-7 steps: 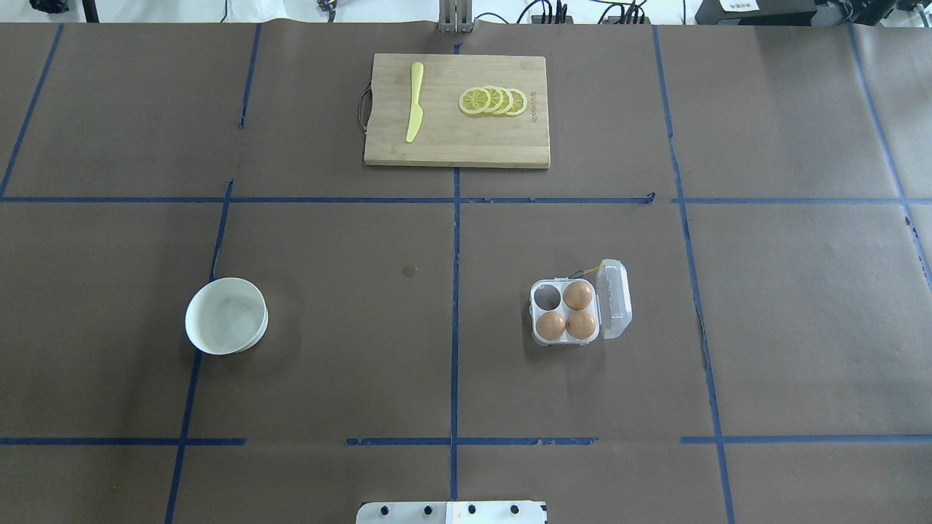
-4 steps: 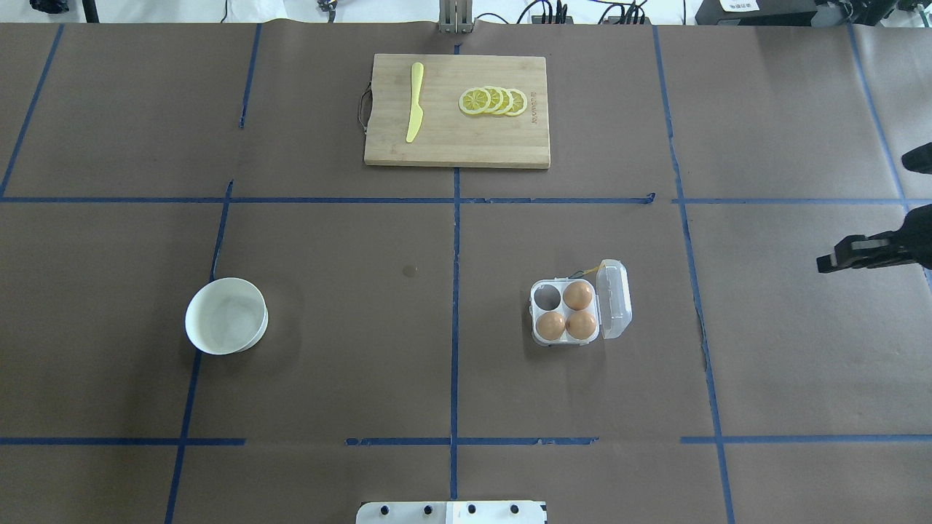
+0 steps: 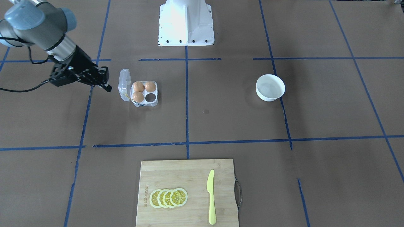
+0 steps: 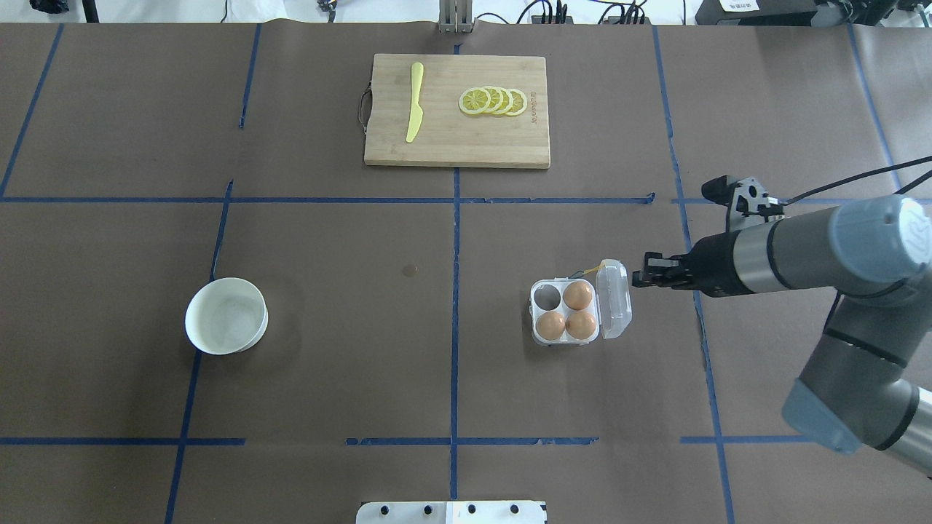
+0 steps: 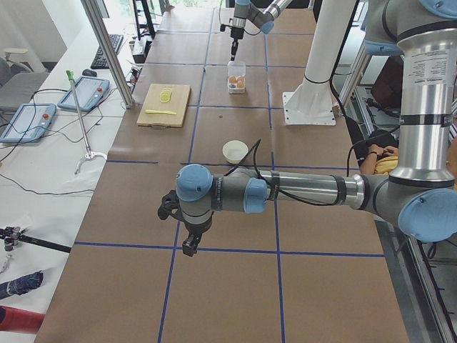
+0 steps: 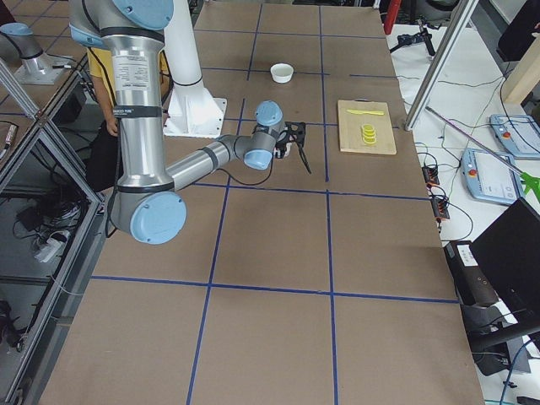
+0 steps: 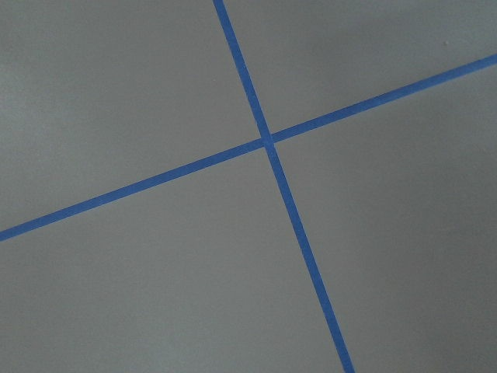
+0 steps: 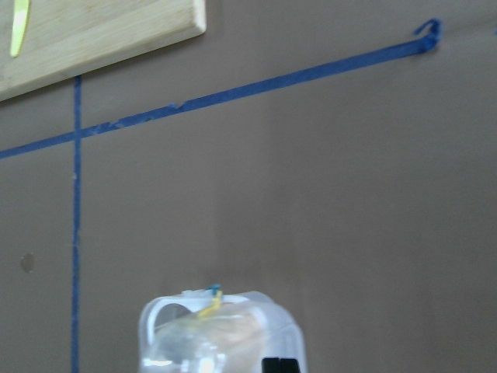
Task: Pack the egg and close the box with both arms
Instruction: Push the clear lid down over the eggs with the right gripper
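Observation:
The clear egg box [image 4: 540, 336] sits right of the table's middle. It holds three orange-brown eggs [image 4: 578, 295], and its far-left cell [image 4: 547, 296] is empty. Its clear lid [image 4: 614, 298] stands open on the box's right side, with a yellow string at the hinge. My right gripper [image 4: 639, 279] is just right of the lid's top, fingers together and holding nothing. In the front view it [image 3: 106, 87] points at the lid [image 3: 124, 80]. The right wrist view shows the lid [image 8: 221, 334] close below. My left gripper [image 5: 189, 246] shows only in the left side view, over bare table far from the box; I cannot tell if it is open.
A white bowl [image 4: 226, 315] stands at the left. A wooden cutting board [image 4: 451, 153] at the far middle carries a yellow knife [image 4: 414, 102] and lemon slices [image 4: 494, 100]. The white pedestal [image 3: 186, 25] is at the near edge. Blue tape lines cross the brown table.
My right arm has come into the overhead view from the right edge and moved left until its gripper is next to the open lid. The box, eggs and bowl have not moved.

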Motion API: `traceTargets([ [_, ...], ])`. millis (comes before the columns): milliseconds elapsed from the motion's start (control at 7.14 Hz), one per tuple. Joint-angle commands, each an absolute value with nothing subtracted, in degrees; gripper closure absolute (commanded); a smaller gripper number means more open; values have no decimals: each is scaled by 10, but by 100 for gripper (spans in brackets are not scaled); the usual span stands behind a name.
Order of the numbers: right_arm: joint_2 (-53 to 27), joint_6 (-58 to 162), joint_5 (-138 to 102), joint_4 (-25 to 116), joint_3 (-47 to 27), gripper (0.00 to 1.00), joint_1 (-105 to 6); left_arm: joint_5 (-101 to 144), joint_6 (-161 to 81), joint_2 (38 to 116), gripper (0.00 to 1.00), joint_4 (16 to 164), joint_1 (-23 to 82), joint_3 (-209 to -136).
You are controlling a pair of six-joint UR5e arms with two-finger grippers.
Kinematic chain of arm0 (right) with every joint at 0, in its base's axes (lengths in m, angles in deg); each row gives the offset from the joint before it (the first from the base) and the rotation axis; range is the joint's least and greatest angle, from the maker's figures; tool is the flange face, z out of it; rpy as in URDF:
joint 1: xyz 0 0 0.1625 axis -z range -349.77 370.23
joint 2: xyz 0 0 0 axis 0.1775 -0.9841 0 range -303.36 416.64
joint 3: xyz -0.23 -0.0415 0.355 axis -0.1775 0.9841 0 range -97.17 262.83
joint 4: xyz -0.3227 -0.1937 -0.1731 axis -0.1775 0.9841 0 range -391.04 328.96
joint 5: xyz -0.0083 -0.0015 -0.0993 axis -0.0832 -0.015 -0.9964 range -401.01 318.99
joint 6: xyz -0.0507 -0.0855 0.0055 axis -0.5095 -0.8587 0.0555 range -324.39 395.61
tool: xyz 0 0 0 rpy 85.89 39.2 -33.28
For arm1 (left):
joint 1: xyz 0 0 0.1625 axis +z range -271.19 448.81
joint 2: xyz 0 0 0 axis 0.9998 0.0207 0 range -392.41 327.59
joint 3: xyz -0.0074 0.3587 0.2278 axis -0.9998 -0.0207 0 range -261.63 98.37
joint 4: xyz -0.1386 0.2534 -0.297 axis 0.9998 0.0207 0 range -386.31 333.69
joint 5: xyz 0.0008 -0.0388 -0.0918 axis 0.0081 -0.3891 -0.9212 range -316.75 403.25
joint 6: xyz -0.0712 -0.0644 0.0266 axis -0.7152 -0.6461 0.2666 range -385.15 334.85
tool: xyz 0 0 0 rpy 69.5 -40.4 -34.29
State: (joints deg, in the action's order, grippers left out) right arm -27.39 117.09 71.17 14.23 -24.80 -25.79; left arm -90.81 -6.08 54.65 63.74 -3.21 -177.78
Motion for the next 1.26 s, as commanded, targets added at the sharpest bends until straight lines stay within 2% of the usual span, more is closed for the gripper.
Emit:
traceTargets([
  [0,-231,1216,654,146,-247,100,-212,-909,-61,547,0,639,-32,-1777],
  [280,-237,1215,655,150,-247,100,-215,-908,-61,546,0,638,-32,-1777],
  [560,-239,1192,666,229,-254,100,-253,-908,-61,547,0,638,-32,-1777],
  [700,-244,1112,681,262,-255,100,-270,-908,-61,547,0,639,-32,-1777],
  [840,-254,1074,708,298,-259,94,-306,-908,-61,546,0,646,-32,-1776],
  [980,-264,1032,744,328,-261,69,-355,-907,-61,546,0,661,-32,-1772],
  [1120,-294,940,770,342,-262,8,-392,-906,-62,546,0,662,-32,-1773],
])
